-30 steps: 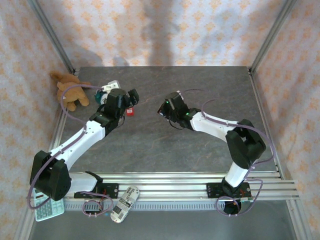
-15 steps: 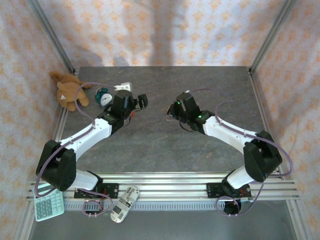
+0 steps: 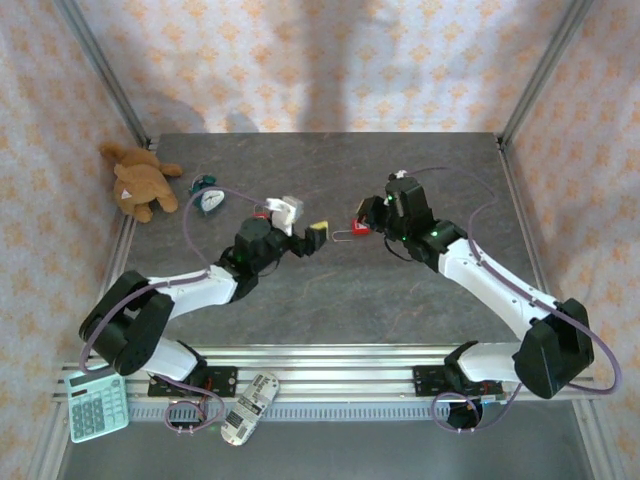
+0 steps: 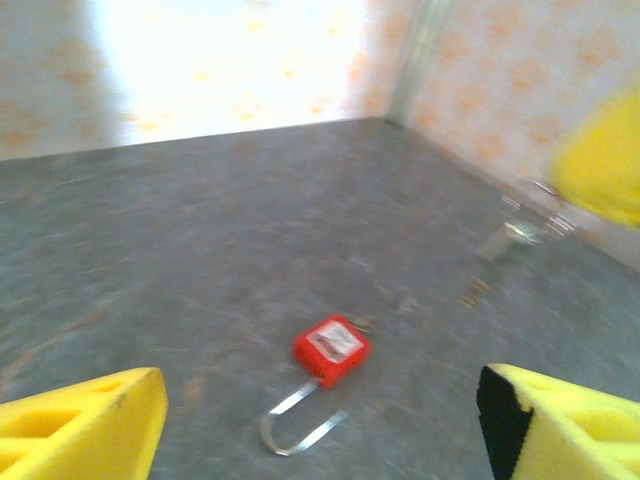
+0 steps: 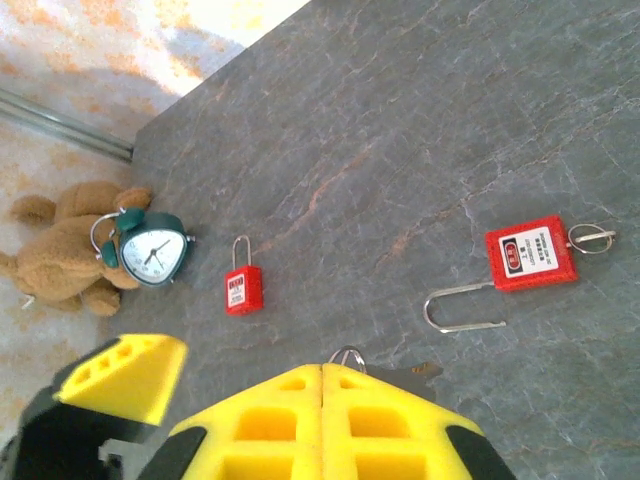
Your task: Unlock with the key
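Padlock [image 5: 530, 255], red: laid flat at the right of the right wrist view, long axis left-right, shackle pointed left, bare surface [image 5: 400, 120] all around. Right fingers [image 5: 300, 420] are closed on the key [image 5: 415, 372] at bottom centre. Left fingers [image 4: 90, 420] are held wide open at the lower corners of the left wrist view.
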`<action>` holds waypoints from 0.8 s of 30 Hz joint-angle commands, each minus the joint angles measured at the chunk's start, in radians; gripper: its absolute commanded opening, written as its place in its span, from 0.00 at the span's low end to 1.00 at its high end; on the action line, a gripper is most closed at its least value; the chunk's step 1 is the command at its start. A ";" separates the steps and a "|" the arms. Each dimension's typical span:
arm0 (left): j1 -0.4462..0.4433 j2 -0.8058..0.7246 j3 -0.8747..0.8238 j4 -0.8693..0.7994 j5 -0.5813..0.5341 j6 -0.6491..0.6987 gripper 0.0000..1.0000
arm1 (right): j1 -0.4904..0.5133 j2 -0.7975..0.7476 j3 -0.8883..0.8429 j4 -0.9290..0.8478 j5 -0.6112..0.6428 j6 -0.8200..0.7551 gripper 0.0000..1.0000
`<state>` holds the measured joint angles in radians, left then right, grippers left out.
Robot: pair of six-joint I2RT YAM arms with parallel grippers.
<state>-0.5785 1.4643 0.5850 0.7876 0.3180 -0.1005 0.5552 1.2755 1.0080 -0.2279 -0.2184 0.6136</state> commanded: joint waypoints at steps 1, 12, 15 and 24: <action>-0.024 0.044 -0.019 0.108 0.137 0.125 0.78 | -0.001 -0.030 0.037 -0.061 -0.047 -0.059 0.01; -0.041 0.177 -0.057 0.357 0.263 0.070 0.69 | -0.001 -0.036 0.012 -0.003 -0.208 -0.006 0.01; -0.041 0.213 -0.075 0.451 0.264 0.047 0.69 | -0.001 -0.036 0.013 -0.015 -0.226 -0.012 0.01; -0.042 0.277 -0.036 0.486 0.290 0.053 0.60 | 0.002 -0.024 0.004 -0.007 -0.262 -0.003 0.00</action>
<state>-0.6090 1.7287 0.5228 1.1988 0.5827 -0.0544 0.5552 1.2556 1.0134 -0.2611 -0.4603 0.6048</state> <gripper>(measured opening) 0.602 0.046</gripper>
